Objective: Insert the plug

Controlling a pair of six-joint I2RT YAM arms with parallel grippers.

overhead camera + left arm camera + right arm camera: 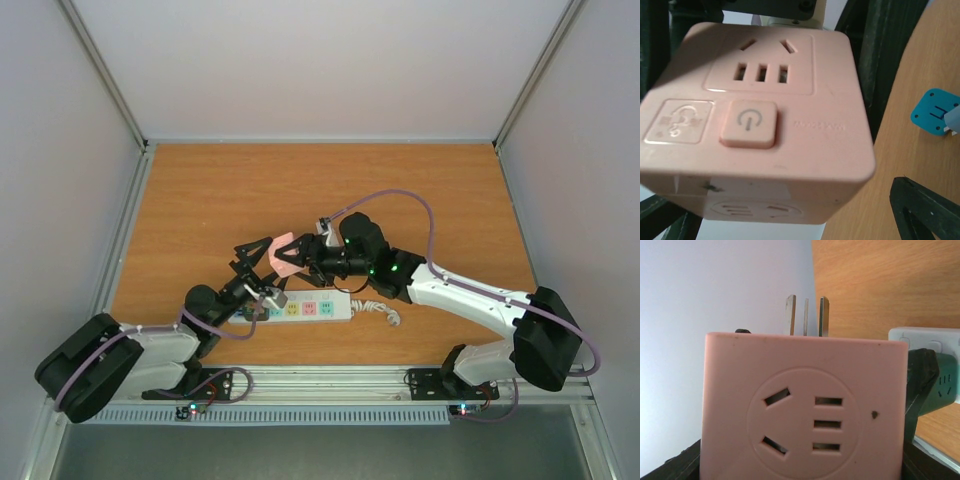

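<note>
Pink plug cube (pixel 287 254): it sits just left of centre in the top view, lifted off the wooden table (pixel 220 190), just above the power strip (pixel 300 309) in the picture and apart from it.
Cube and right gripper (pixel 305 258): the cube sits at the tip of this gripper, which reaches in from the right. In the right wrist view it fills the lower frame with a dark finger (pixel 920 385) against its right side and another at its lower left corner.
Right gripper state: clamped on the cube's 2 opposite sides.
Prongs (pixel 805 316): 3 metal blades stand out of the cube's far face, toward the top of the right wrist frame, free of any socket.
Cube faces: 1 round 5-hole socket faces the right wrist camera. A power button (pixel 749 124) and another socket face the left wrist camera.
Left gripper (pixel 256 263): it lies just left of the cube in the top view, jaws spread wide and holding nothing. Its fingers (pixel 925 207) show only in the bottom corners of its own view, and I cannot tell whether they touch the cube.
Power strip: it lies flat on the table at lower centre of the top view, white, with 4 coloured sockets in a row. Its white cord (pixel 382 313) is bunched at its right end.
</note>
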